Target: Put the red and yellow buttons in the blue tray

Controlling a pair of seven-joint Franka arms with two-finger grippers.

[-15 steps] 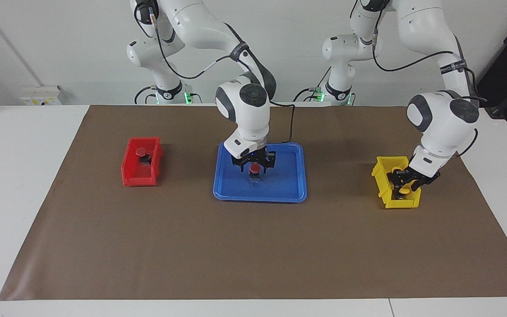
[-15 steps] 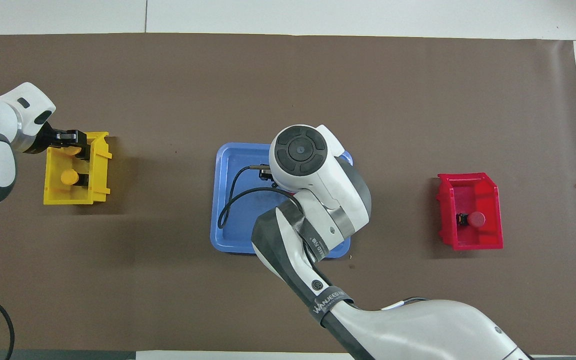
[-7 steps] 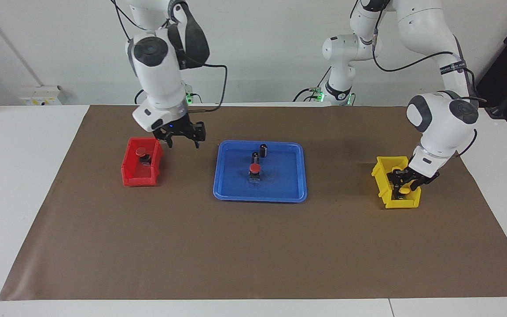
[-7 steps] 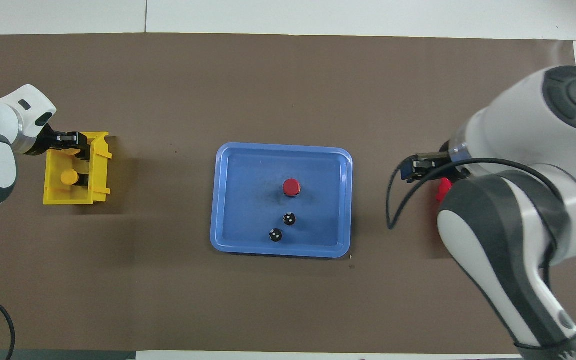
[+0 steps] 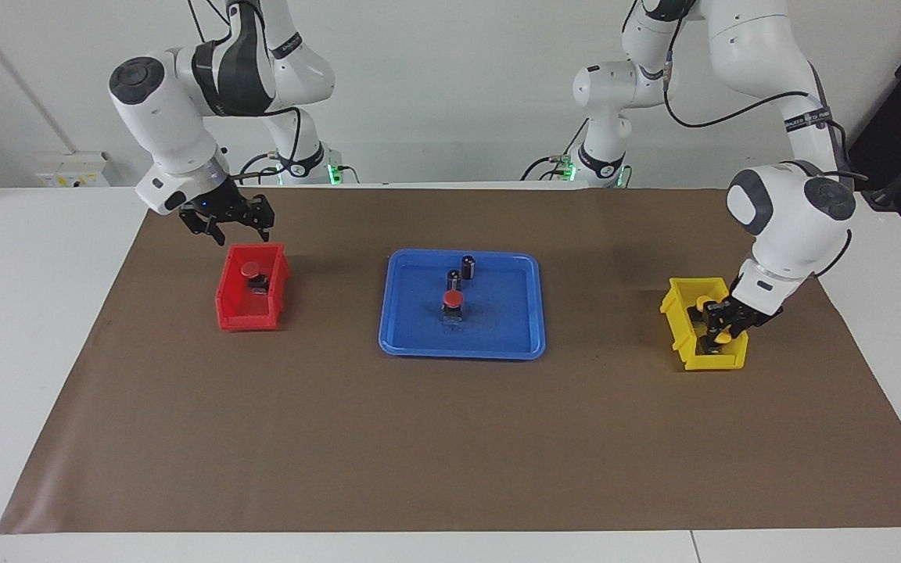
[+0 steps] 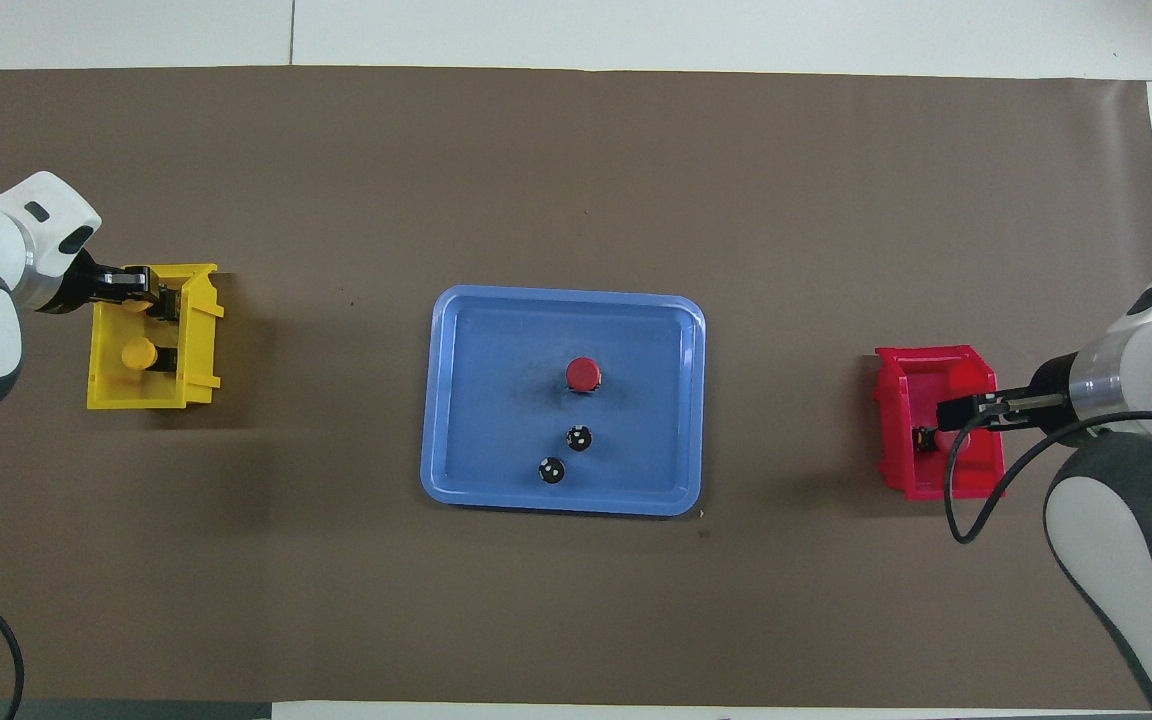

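Your right hand [image 5: 225, 222] hangs spread above the red bin [image 5: 252, 298], whose red button [image 5: 250, 270] lies just below it: descend and pinch its cap. Your left hand [image 5: 718, 320] sits inside the yellow bin [image 5: 703, 325] at a yellow button [image 6: 139, 353]; its grip cannot be told. One red button [image 5: 453, 300] already stands in the blue tray [image 5: 462, 346], beside two dark cylinders [image 5: 468, 266] to avoid. The desk [image 5: 419, 438] lies between.

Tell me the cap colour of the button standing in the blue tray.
Red, clearest in the overhead view.
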